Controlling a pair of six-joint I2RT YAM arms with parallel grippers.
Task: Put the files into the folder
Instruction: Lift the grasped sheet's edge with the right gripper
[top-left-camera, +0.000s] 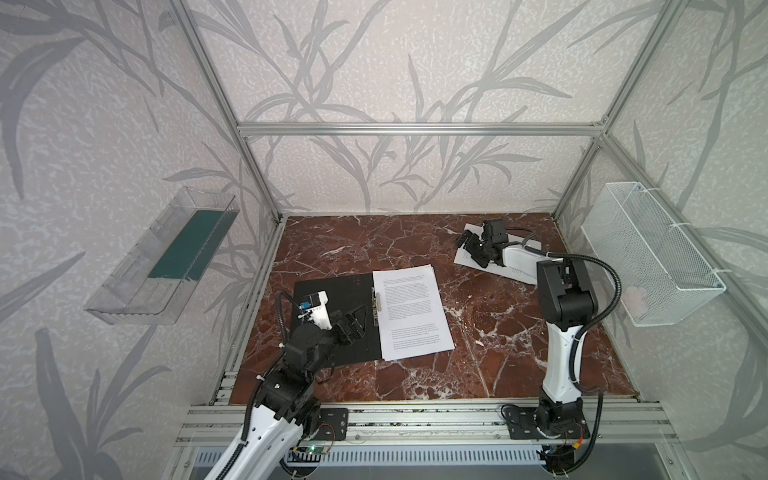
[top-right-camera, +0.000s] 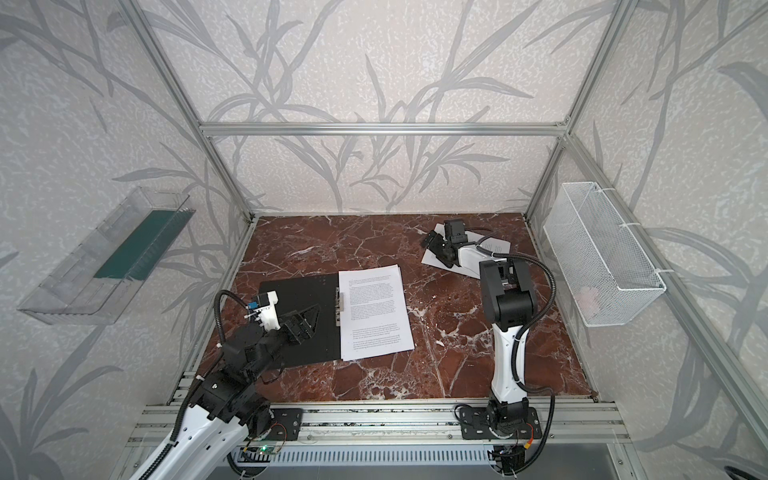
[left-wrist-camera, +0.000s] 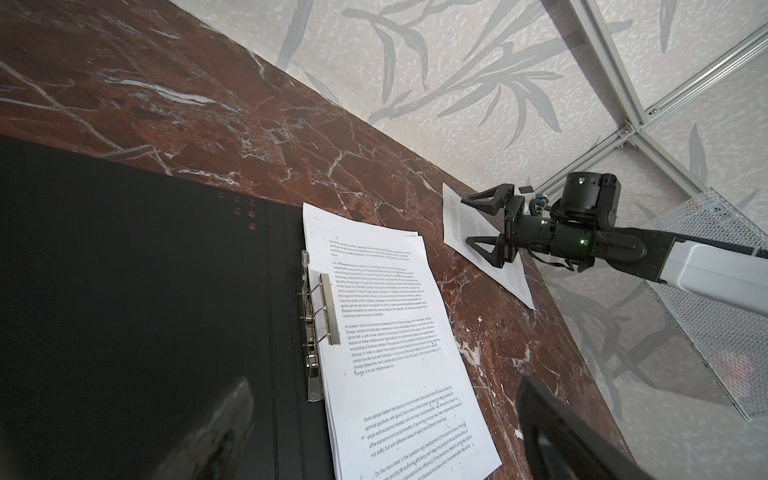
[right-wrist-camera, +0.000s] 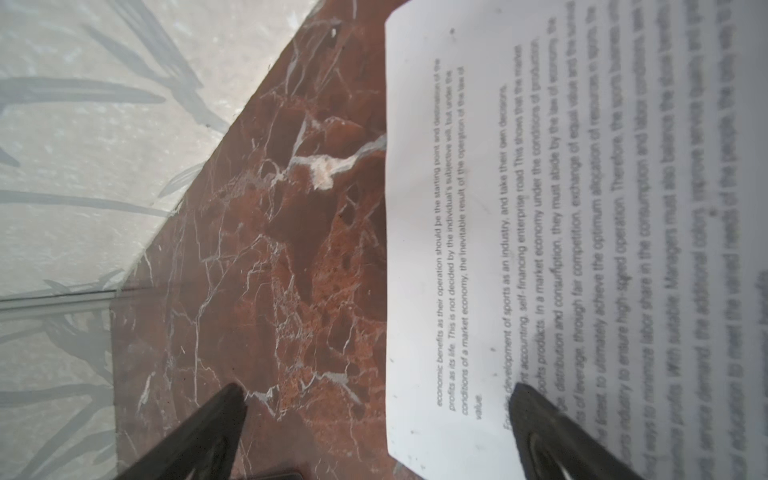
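The folder (top-left-camera: 345, 291) (top-right-camera: 303, 291) (left-wrist-camera: 145, 270) lies open on the table, black inside up, with a metal clip bar (left-wrist-camera: 328, 309) at its spine. A stack of files (top-left-camera: 411, 311) (top-right-camera: 374, 311) (left-wrist-camera: 395, 332), white sheets of black text, rests on its right half beside the clip. One more sheet (top-left-camera: 519, 272) (left-wrist-camera: 507, 274) (right-wrist-camera: 540, 208) lies flat at the back right. My left gripper (top-left-camera: 351, 326) (left-wrist-camera: 382, 382) hangs open over the folder's left half, empty. My right gripper (top-left-camera: 471, 249) (left-wrist-camera: 465, 220) (right-wrist-camera: 378, 390) is open, straddling that sheet's edge.
The table (top-left-camera: 478, 353) is red-brown marble inside an aluminium frame. A clear plastic tray (top-left-camera: 166, 257) hangs on the left wall. A white wire basket (top-left-camera: 652, 253) hangs on the right wall, close to the right arm's elbow.
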